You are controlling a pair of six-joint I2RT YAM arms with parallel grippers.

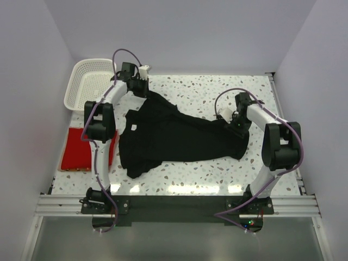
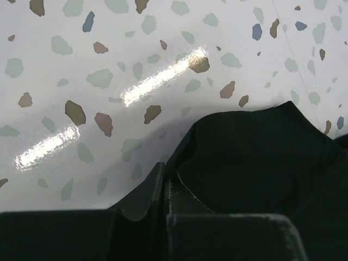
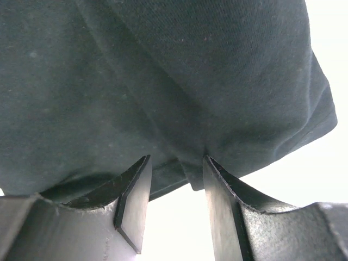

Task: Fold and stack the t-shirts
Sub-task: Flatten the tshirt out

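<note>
My left gripper [image 1: 142, 87] is at the far left of the white speckled worktop [image 1: 201, 89]. Its jaws are closed on the far left corner of the plain black cloth t-shirt [image 1: 179, 136]. In my left wrist view the two fingers [image 2: 147, 193] are pressed together with dark cloth pinched at their tips. The shirt's edge rises from there in a hump over the glossy surface.

The black shirt lies stretched across the middle of the worktop, running from that corner towards the right. It is bunched and creased rather than flat. A wider part with a sleeve sits at the near left, and a small white label [image 1: 133, 128] shows near the collar.

My right gripper [image 1: 229, 123] is at the shirt's right end, low over the cloth. In my right wrist view its fingers [image 3: 133, 201] stand apart with a clear gap between them. A fold of the black cloth comes down to the top of that gap. It touches the inner face of the right-hand finger, and I cannot tell whether it also touches the other.

The plain bright red cloth t-shirt [image 1: 76, 149] lies as a flat rectangle at the left edge of the worktop, partly behind my left arm. Just beyond it, in the far left corner, sits the white plastic lattice basket [image 1: 89, 81].
</note>
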